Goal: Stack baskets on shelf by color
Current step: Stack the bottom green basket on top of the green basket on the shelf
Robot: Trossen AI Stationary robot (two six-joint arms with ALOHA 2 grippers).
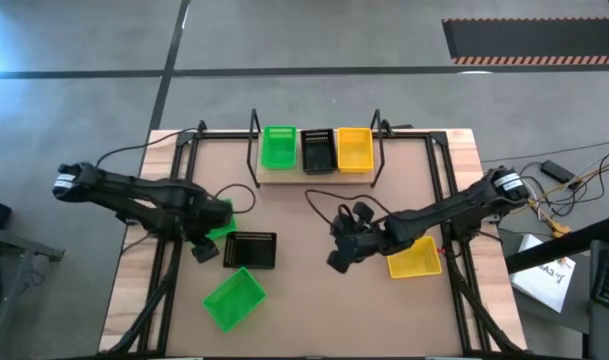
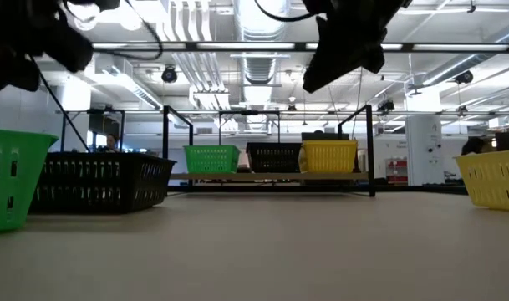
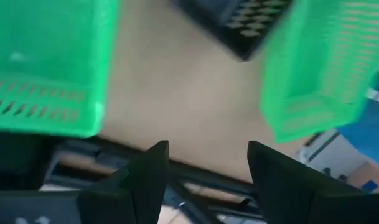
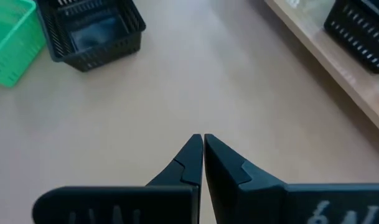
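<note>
On the shelf [image 1: 314, 172] at the table's far side stand a green basket [image 1: 278, 147], a black basket [image 1: 317, 150] and a yellow basket [image 1: 355, 150] in a row. On the table lie a green basket [image 1: 222, 218] partly under my left arm, a black basket [image 1: 250, 250], another green basket [image 1: 234, 298] and a yellow basket [image 1: 414, 258]. My left gripper [image 3: 205, 162] hangs open above the table between the two green baskets, pointing steeply down. My right gripper [image 4: 203, 140] is shut and empty, above bare table left of the yellow basket.
Black frame bars [image 1: 174, 200] run along the table's left and right sides and behind the shelf. My right arm's cable [image 1: 319, 205] loops in the air above the table in front of the shelf. Bare tabletop [image 1: 314, 300] stretches between the black basket and the yellow one.
</note>
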